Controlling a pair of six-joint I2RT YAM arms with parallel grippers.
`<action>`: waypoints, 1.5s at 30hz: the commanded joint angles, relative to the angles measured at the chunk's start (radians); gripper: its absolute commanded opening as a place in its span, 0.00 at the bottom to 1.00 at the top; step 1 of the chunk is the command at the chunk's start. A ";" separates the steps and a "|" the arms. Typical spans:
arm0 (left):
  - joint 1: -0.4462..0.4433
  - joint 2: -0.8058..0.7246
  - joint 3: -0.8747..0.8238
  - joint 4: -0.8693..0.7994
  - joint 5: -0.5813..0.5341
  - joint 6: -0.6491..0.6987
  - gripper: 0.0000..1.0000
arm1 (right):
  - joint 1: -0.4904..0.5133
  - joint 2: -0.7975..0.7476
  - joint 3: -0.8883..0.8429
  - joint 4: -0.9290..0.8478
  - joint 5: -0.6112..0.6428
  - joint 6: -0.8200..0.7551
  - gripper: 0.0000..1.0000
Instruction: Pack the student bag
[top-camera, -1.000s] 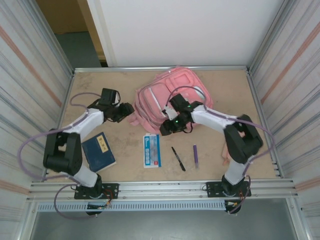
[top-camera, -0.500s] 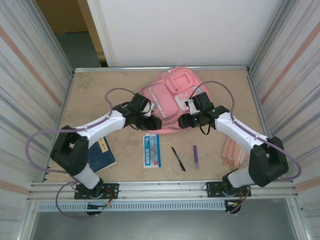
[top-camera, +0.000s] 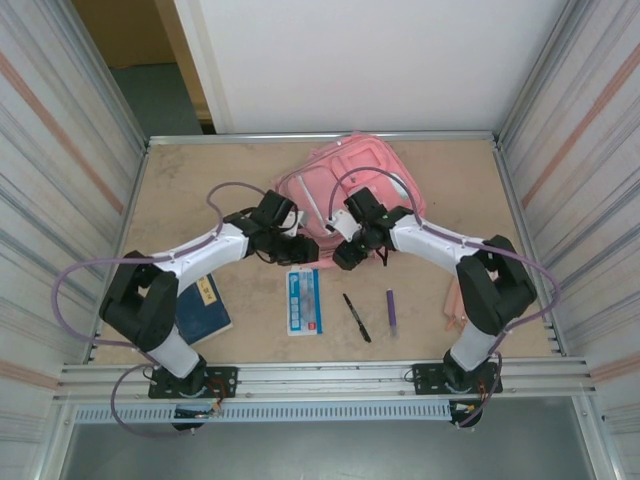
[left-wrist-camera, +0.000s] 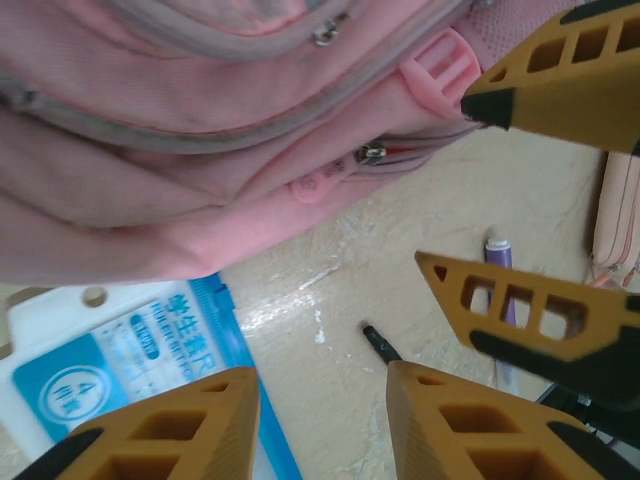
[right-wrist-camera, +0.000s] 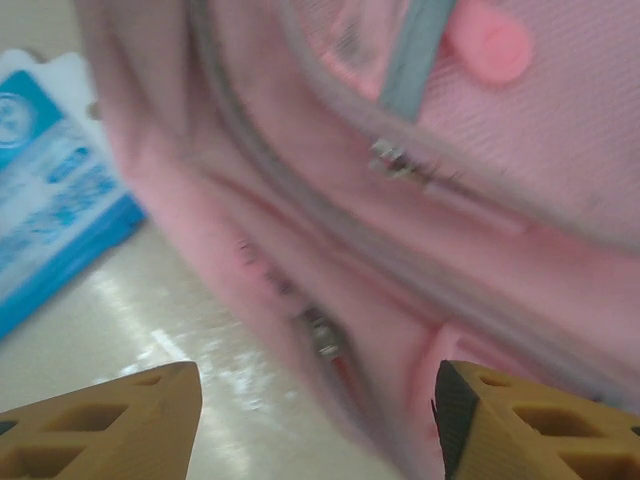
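— How far along?
— Barely begun, I judge: the dark blue rectangular book (top-camera: 197, 307), blue-and-white flat packet (top-camera: 303, 300), black pen (top-camera: 356, 317) and purple pen (top-camera: 391, 311) lie unpacked on the worktop (top-camera: 200, 180).
— Your fingers?
— My left fingers (left-wrist-camera: 160, 425) apart, my right fingers (right-wrist-camera: 110, 415) apart, both empty at the near edge of the large pink fabric backpack (top-camera: 350, 165), far middle.

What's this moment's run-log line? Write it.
left gripper: open, empty, at near edge of student bag | right gripper: open, empty, facing zipper | packet, book, black pen, purple pen: on table
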 joint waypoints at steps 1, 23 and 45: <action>0.016 -0.049 -0.041 0.016 0.016 -0.015 0.40 | -0.022 0.069 0.058 -0.064 0.067 -0.205 0.61; 0.016 -0.098 -0.130 0.131 0.044 -0.026 0.51 | -0.020 0.132 0.046 -0.116 0.074 -0.484 0.43; 0.018 -0.102 -0.151 0.151 0.037 -0.014 0.51 | -0.002 -0.100 -0.112 0.120 0.033 -0.548 0.29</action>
